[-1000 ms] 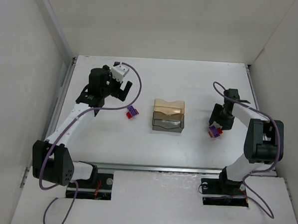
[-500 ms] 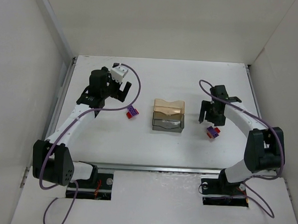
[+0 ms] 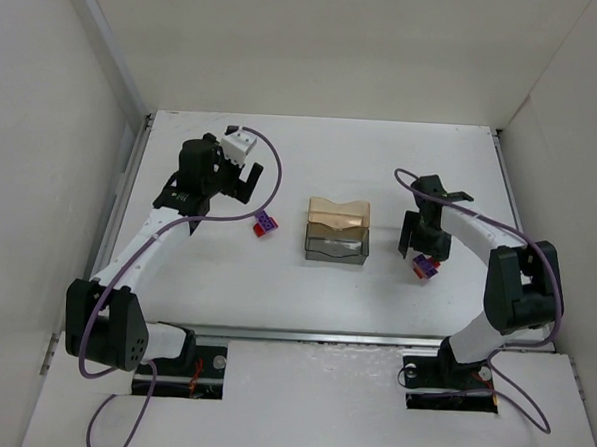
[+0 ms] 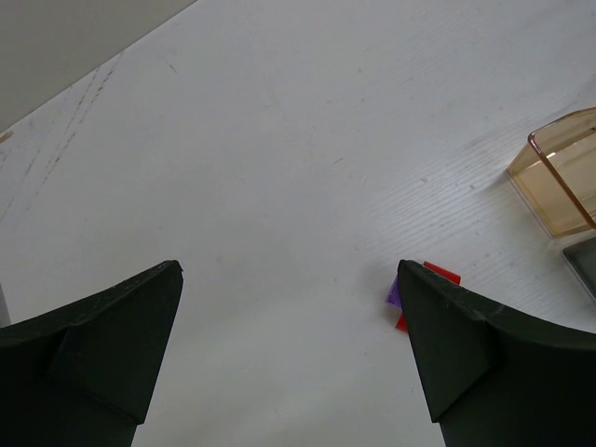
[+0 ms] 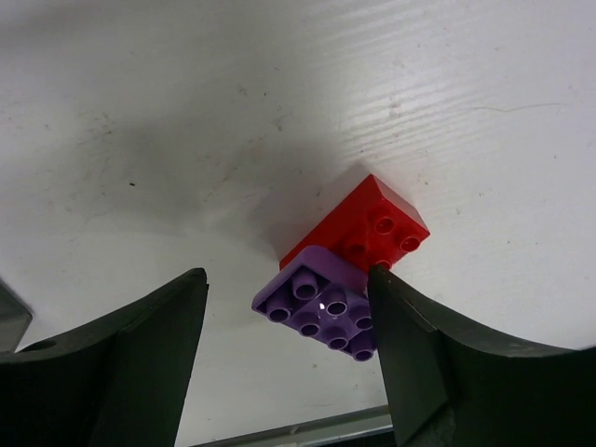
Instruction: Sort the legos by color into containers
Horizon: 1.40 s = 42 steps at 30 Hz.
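We are at the grasp of the red-and-purple lego pair (image 3: 425, 266), which lies on the white table (image 3: 275, 282) to the right of the amber container (image 3: 339, 214) and the grey container (image 3: 337, 248) joined to it, clearly apart from both. We judge that the closing needs care. The right gripper (image 3: 422, 248) stands over the pair with its jaws apart and not yet clamped. In the wrist view the purple brick (image 5: 321, 303) and the red brick (image 5: 368, 228) it clings to sit between the fingers. They are close against one finger (image 5: 419, 363), perhaps touching it, while a wide strip of bare table separates them from the opposite finger (image 5: 130, 363). To do this well we would shift the gripper until the pair lies central. We would then turn the wrist so the pads meet flat sides and not a corner, since the bricks lie skewed to the jaws. We would close on one colour only, leaving the other brick free to be pulled off. A squeeze from this offset would likely push or spin the pair away. The right arm reaches forward and bends inward, its wrist pointing steeply down at the table. The left arm stretches toward the far left of the table, and the left gripper (image 3: 242, 186) hangs above the surface with its jaws wide and nothing between them. A second red-and-purple pair (image 3: 264, 223) lies near it, between it and the containers. We see no brick in either container.
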{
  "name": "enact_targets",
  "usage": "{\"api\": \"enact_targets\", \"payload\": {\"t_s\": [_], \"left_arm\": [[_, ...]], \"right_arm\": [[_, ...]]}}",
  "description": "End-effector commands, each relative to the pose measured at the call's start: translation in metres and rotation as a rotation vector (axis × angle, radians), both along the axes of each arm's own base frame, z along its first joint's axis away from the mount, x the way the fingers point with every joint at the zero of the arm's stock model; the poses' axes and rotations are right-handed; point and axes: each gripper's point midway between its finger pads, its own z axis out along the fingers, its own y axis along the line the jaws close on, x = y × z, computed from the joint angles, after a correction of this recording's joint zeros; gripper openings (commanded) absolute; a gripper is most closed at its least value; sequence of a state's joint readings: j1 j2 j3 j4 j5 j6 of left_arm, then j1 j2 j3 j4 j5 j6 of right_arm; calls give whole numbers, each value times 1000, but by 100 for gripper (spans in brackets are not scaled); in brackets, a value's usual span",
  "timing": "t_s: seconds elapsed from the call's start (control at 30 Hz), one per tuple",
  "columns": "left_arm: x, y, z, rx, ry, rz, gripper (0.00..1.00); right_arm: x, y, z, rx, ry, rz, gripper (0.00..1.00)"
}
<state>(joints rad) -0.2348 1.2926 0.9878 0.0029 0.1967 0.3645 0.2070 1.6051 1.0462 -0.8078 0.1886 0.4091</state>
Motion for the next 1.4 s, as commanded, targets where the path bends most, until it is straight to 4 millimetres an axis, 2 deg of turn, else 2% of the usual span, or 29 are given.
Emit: {"api": "enact_targets", "payload": {"t_s": [0.0, 0.13, 0.23, 0.33, 0.37, 0.4, 0.47, 0.5, 0.57, 0.63, 0.7, 0.73, 0.8, 0.83, 0.87, 0.9, 0.93, 0.97, 1.0, 1.07, 1.1, 1.13, 1.23, 1.3, 1.33, 1.37], "left_arm": [[0, 1, 14, -18, -46, 9, 99], [0, 1, 14, -18, -46, 9, 99], [-2, 1, 9, -16, -35, 9, 99], [-1, 1, 11, -18, -46, 9, 99], [-1, 1, 11, -18, -46, 9, 99], [-2, 1, 7, -16, -37, 9, 99], [-3, 1, 10, -18, -46, 9, 99], [-4, 2, 5, -16, -35, 9, 99], [-4, 1, 11, -20, -53, 9, 99], [-4, 1, 11, -20, -53, 9, 99], [-10, -7, 6, -21, -32, -36, 99], [-12, -10, 13, -11, -47, -69, 99], [-18, -19, 15, 7, -44, -157, 99], [-25, -35, 19, -6, -51, -256, 99], [-27, -41, 30, 26, -88, -327, 99], [-30, -52, 39, 28, -120, -392, 99], [-36, -65, 48, 16, -147, -468, 99], [-37, -73, 61, 17, -190, -504, 99], [-38, -87, 74, 29, -253, -547, 99], [-43, -105, 90, 48, -333, -614, 99], [-49, -123, 102, 45, -398, -659, 99], [-52, -131, 108, 49, -433, -682, 99], [-61, -149, 128, 59, -535, -746, 99], [-61, -152, 124, 63, -535, -772, 99], [-61, -152, 129, 70, -552, -773, 99], [-63, -153, 127, 67, -543, -784, 96]], "right_arm": [[-8, -4, 8, -48, 1, -37, 75], [-19, 2, 8, -72, 25, -22, 75], [-29, 5, 4, -86, 48, -20, 68], [-28, 3, 6, -94, 44, -30, 59], [-28, 3, 6, -94, 43, -30, 54], [-28, 3, 6, -94, 43, -30, 45], [-28, 3, 4, -97, 52, -30, 31], [-28, 3, 4, -97, 52, -30, 17], [-25, 4, 4, -95, 42, -21, 3], [-21, 11, 6, -69, 31, 4, 0], [-11, 18, 19, -38, -12, 36, 0], [-6, 21, 29, -19, -43, 50, 0], [22, 41, 79, 90, -217, 75, 0], [32, 51, 103, 147, -297, 88, 0], [48, 72, 133, 260, -408, 129, 0], [57, 88, 177, 341, -541, 174, 0], [63, 100, 199, 408, -609, 200, 0], [76, 121, 227, 491, -711, 252, 0], [67, 153, 249, 616, -740, 368, 0], [64, 195, 261, 777, -742, 498, 0], [59, 220, 285, 895, -791, 605, 0], [57, 242, 283, 947, -763, 648, 0], [52, 278, 291, 1019, -726, 751, 0], [47, 286, 297, 1046, -732, 790, 0], [45, 290, 304, 1055, -746, 807, 0], [47, 290, 308, 1051, -761, 804, 0]]}}
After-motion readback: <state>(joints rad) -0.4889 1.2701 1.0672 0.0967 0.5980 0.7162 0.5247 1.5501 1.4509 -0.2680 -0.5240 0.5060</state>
